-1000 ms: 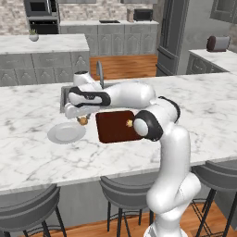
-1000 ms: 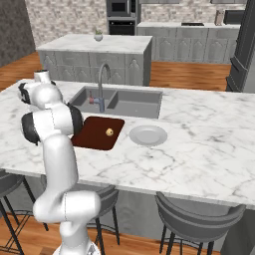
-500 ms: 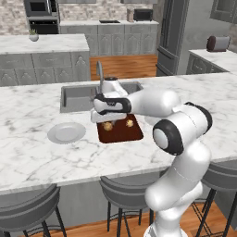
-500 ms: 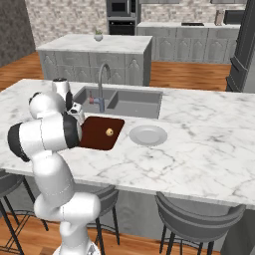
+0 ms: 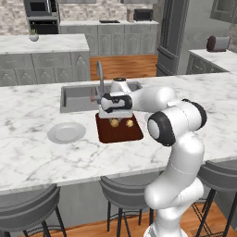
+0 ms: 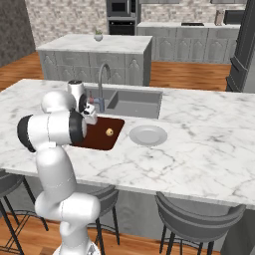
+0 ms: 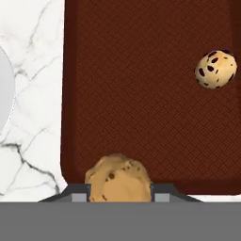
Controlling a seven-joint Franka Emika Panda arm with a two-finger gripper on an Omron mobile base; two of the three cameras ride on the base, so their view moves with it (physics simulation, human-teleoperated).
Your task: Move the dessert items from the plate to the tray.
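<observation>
— Desserts, how many are showing?

— Two. One dessert lump (image 7: 118,178) is sitting at the bottom centre of the hand view, between the gripper (image 7: 119,194) tips, over the near edge of the tray (image 7: 141,94). The second dessert (image 7: 215,69) is lying on the tray at the upper right of that frame, well apart from the first.

— Is the gripper clenching the lump?

— The tips are flanking it closely, so it is looking grasped. In the left base view both lumps (image 5: 114,122) (image 5: 130,123) are appearing side by side at mid-frame over the one tray (image 5: 119,131).

— And around it?

— One grey plate (image 5: 67,132) is lying left of the tray on the marble counter (image 5: 28,157); one sink (image 5: 76,96) is sitting above it.
</observation>
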